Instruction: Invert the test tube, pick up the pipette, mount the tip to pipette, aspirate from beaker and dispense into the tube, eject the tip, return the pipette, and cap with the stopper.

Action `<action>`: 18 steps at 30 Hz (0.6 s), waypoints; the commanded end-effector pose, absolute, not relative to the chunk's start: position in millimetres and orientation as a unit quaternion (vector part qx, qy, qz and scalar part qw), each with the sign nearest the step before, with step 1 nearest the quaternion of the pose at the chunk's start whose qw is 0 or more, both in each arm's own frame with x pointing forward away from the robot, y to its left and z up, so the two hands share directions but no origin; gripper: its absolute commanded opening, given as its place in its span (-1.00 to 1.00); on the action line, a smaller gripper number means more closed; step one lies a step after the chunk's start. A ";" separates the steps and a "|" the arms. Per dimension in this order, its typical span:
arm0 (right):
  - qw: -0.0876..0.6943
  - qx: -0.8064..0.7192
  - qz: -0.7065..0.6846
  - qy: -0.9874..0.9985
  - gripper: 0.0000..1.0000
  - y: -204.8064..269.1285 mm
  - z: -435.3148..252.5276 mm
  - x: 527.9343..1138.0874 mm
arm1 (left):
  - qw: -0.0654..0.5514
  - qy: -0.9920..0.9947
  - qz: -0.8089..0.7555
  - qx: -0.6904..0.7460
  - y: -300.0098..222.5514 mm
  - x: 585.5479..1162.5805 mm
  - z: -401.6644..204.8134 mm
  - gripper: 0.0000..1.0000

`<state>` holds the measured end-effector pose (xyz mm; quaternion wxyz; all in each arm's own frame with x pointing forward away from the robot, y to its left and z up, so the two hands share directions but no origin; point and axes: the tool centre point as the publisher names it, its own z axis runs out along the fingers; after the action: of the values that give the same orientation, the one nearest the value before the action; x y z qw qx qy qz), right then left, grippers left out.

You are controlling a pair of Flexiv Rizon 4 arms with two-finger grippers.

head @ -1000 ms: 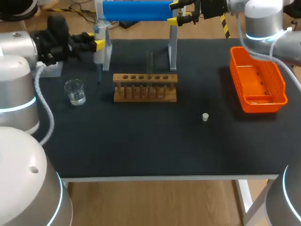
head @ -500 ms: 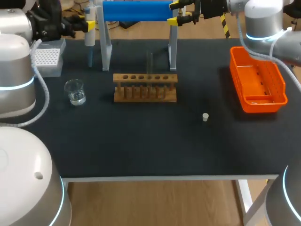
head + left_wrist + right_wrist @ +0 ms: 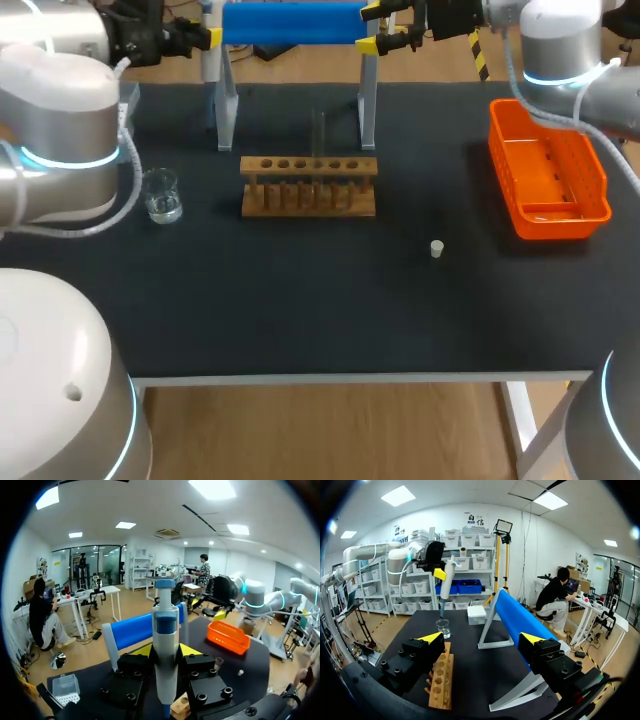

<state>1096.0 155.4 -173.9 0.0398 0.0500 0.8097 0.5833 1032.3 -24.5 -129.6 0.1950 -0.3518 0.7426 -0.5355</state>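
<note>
One table (image 3: 300, 320): rack (image 3: 309, 186), beaker (image 3: 160, 195), stopper (image 3: 436, 248), orange basket (image 3: 500, 150) (left hand (image 3: 165, 652) grips pipette (image 3: 165, 625)).

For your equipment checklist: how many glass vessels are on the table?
2. A beaker stands near the table's left edge; a test tube stands upright in the wooden rack. The left arm may hide more.

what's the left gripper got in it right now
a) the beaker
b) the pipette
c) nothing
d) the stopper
b: in the left wrist view the pipette stands upright, clamped from both sides in the left gripper, while the stopper and the beaker sit on the table, apart from both grippers.
</note>
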 end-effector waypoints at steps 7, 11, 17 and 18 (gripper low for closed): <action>0.038 0.049 0.582 0.811 1.00 154.6 -172.6 1097.2 | 0.219 0.743 -0.504 -0.382 -47.8 1080.5 -146.1 -1.00; 0.038 0.049 0.582 0.811 1.00 154.6 -172.6 1097.2 | 0.229 0.734 -0.493 -0.408 -47.6 1095.3 -151.9 -1.00; 0.038 0.049 0.582 0.811 1.00 154.6 -172.6 1097.2 | 0.236 0.724 -0.489 -0.426 -49.5 1113.4 -157.1 -1.00; 0.038 0.049 0.582 0.811 1.00 154.6 -172.6 1097.2 | 0.237 0.723 -0.487 -0.428 -50.4 1116.1 -157.4 -1.00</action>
<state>1096.0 155.4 -173.8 0.0398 0.0501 0.8099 0.5831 1099.5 -38.8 -151.7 0.2324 -0.4227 0.7247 -0.4921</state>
